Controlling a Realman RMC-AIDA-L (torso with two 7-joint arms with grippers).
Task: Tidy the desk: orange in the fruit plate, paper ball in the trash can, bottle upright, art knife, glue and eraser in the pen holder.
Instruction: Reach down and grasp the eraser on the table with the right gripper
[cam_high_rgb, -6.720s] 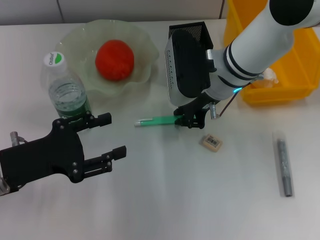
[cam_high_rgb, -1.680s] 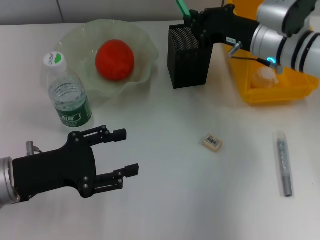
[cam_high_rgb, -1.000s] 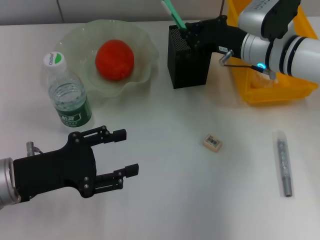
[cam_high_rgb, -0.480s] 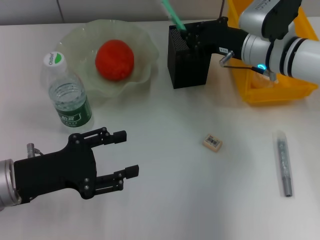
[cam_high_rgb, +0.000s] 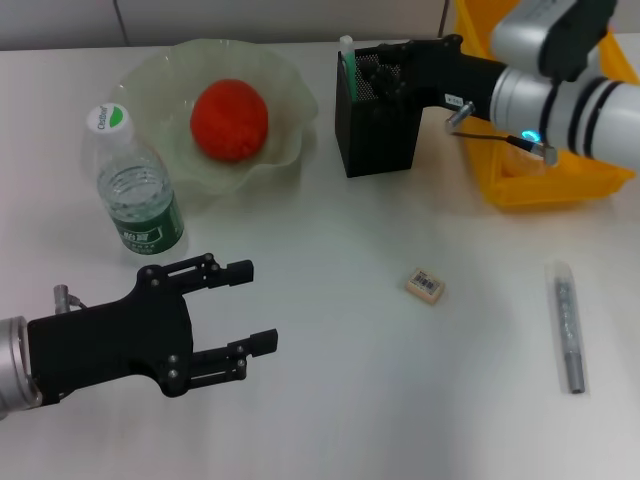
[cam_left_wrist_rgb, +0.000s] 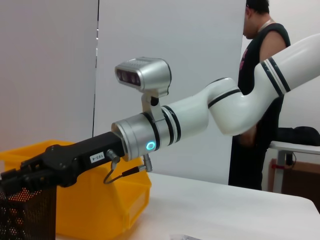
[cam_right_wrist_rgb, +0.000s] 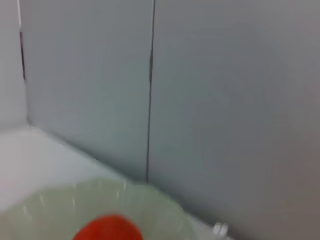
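The right gripper (cam_high_rgb: 372, 72) is held over the mouth of the pen holder (cam_high_rgb: 378, 125), and its jaws are slightly apart and opening. The art knife (cam_high_rgb: 347, 55) is seen standing in the holder's left side, only its white tip and a strip of mint green showing above the rim; whether it is gripped or already free cannot be judged. The left gripper (cam_high_rgb: 222, 315) is parked low over the near-left part of the desk (cam_high_rgb: 330, 400), its jaws spread and nothing between them.

By these pictures, most of the tidying appears done. The orange (cam_high_rgb: 229, 119) lies in the fruit plate (cam_high_rgb: 290, 90), the bottle (cam_high_rgb: 134, 190) stands upright just beside that plate, and a pale crumpled lump, probably the paper ball (cam_high_rgb: 527, 155), is glimpsed in the trash can (cam_high_rgb: 560, 185) under the right arm. The knife is in the holder. Left to be done are the eraser (cam_high_rgb: 424, 284), lying flat mid-desk, and the glue (cam_high_rgb: 567, 330), lying well apart at the right edge.

Counted: 1 orange, 1 plate, 1 bottle, 1 knife, 1 eraser, 1 glue stick, 1 holder, 1 bin, 2 grippers. So 4 of 6 items look settled and 2 remain.
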